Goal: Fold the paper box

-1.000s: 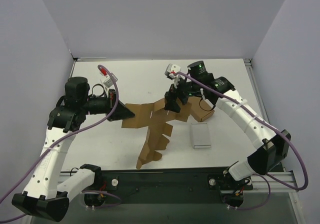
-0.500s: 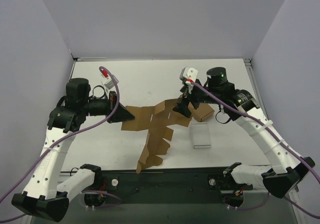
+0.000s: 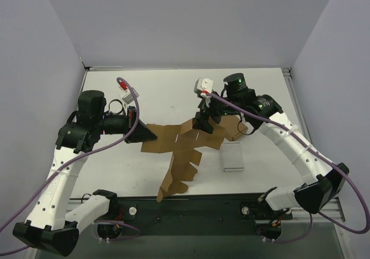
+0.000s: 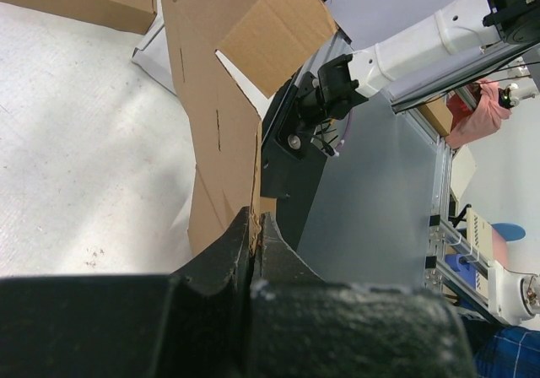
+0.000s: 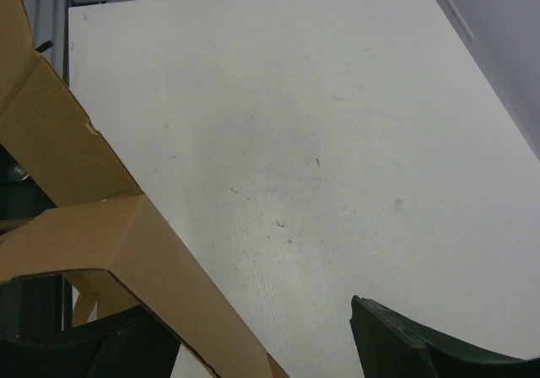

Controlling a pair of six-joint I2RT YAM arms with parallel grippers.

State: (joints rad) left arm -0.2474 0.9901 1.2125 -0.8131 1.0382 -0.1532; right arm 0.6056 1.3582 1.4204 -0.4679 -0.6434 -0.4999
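Note:
The paper box [image 3: 182, 146] is an unfolded brown die-cut sheet with many flaps, held up off the table between the arms. My left gripper [image 3: 151, 133] is shut on the sheet's left edge; in the left wrist view the jaws [image 4: 255, 222] pinch the thin cardboard [image 4: 215, 116]. My right gripper [image 3: 203, 124] is open over the sheet's upper right flaps. In the right wrist view a brown flap [image 5: 110, 234] lies against the left finger [image 5: 93, 348], and the right finger [image 5: 422, 348] stands apart from it.
A longer brown carton [image 3: 234, 128] lies on the table behind the right gripper. A small white-grey slab [image 3: 233, 156] lies to the right of the sheet. The black front rail [image 3: 191, 210] runs along the near edge.
My right gripper swung right and then back left over the sheet's upper right flaps. The sheet shifted slightly. The left gripper kept its hold and barely moved.

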